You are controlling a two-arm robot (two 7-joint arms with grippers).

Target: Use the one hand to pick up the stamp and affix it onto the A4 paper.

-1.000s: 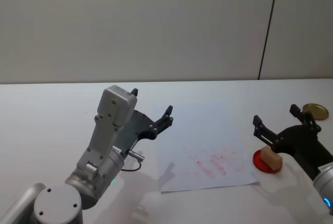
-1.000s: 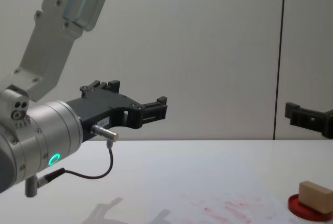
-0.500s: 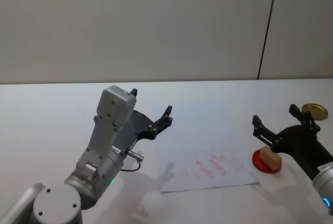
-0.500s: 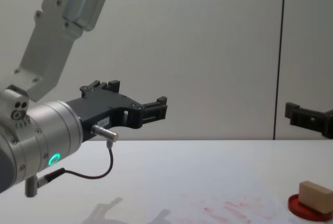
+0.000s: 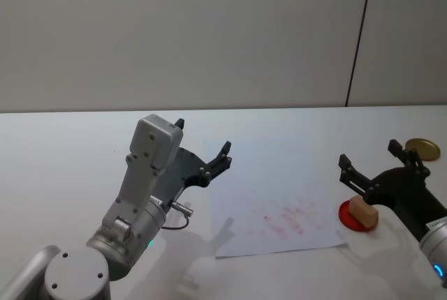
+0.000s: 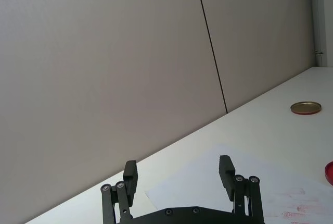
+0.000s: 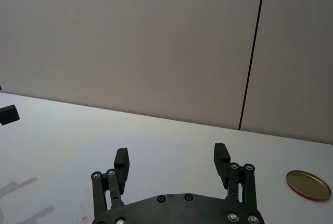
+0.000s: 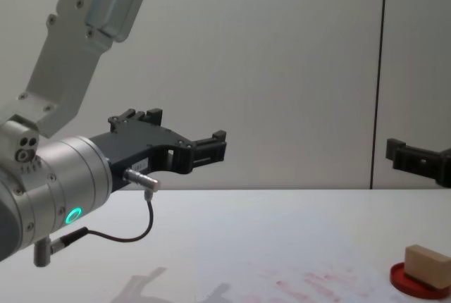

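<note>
The stamp point(image 5: 363, 209) is resting on the red ink pad point(image 5: 344, 213), just off the right edge of the A4 paper point(image 5: 272, 195), which is lying flat on the white table point(image 5: 70, 146) and showing red smudges. The right gripper point(image 5: 369, 153) is hovering above the stamp with its fingers spread apart and touching nothing; in the chest view the stamp point(image 8: 427, 266) is sitting well below that gripper's fingertip point(image 8: 396, 149). The left gripper point(image 5: 202, 137) is holding off the table over the paper's left edge, fingers apart and empty. A gold lid point(image 5: 422, 148) is lying beyond the right gripper.
</note>
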